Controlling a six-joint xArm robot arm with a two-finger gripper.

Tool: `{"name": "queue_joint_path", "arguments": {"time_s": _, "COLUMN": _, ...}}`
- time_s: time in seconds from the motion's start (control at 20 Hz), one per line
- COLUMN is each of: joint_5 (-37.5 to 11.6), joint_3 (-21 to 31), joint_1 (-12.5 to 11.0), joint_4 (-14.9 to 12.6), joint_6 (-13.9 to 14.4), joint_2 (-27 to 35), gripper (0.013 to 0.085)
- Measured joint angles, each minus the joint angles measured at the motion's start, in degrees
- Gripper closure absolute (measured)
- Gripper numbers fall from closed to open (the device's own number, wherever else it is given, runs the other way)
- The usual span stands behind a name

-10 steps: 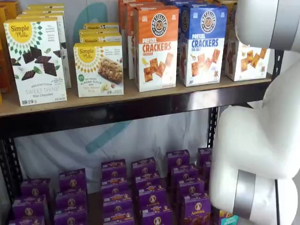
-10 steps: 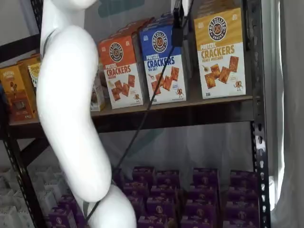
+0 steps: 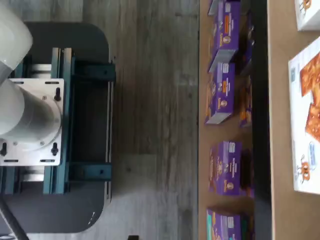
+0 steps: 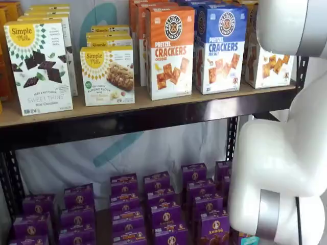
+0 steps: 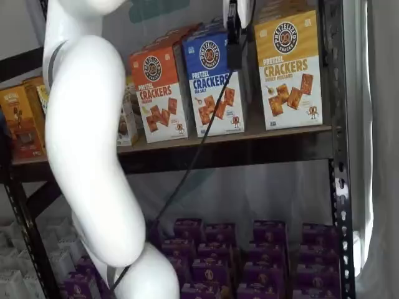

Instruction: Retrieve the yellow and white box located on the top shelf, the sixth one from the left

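The yellow and white box stands upright at the right end of the top shelf, next to the blue-topped carton. In a shelf view its lower part shows, the rest hidden behind my white arm. My gripper hangs from the view's top edge with a cable, in front of the gap between the blue-topped carton and the yellow one. Only a dark finger shape shows, with no plain gap and no box in it. The wrist view shows a white carton face with crackers; which carton it is I cannot tell.
An orange-topped Pretzel Crackers carton and Simple Mills boxes stand further left on the shelf. Several small purple boxes fill the lower level. A black upright stands right of the yellow box. The arm's base mount shows in the wrist view.
The arm has shifted a little in both shelf views and the finger hangs slightly lower. No box has moved.
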Motion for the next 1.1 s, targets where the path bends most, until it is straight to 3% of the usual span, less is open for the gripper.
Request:
{"name": "queue_joint_path", "arguments": {"time_s": 0.55, "joint_5": -1.12, "joint_3": -9.24, "joint_1": -2.4, "joint_4": 7.29, "joint_6": 1.78, "joint_2": 4.89, "gripper": 0.013}}
{"name": "queue_joint_path", "arguments": {"time_s": 0.9, "joint_5": -1.82, "joint_3": -16.11, "joint_1": -2.15, "joint_4": 8.02, "joint_6": 2.65, "joint_2": 9.39, "gripper": 0.013}}
{"name": "queue_joint_path", "arguments": {"time_s": 1.1, "joint_5": -2.46, "joint_3": -19.2, "joint_1": -3.12, "joint_4": 10.34, "joint_6": 3.06, "joint_2": 12.15, "gripper": 0.013}}
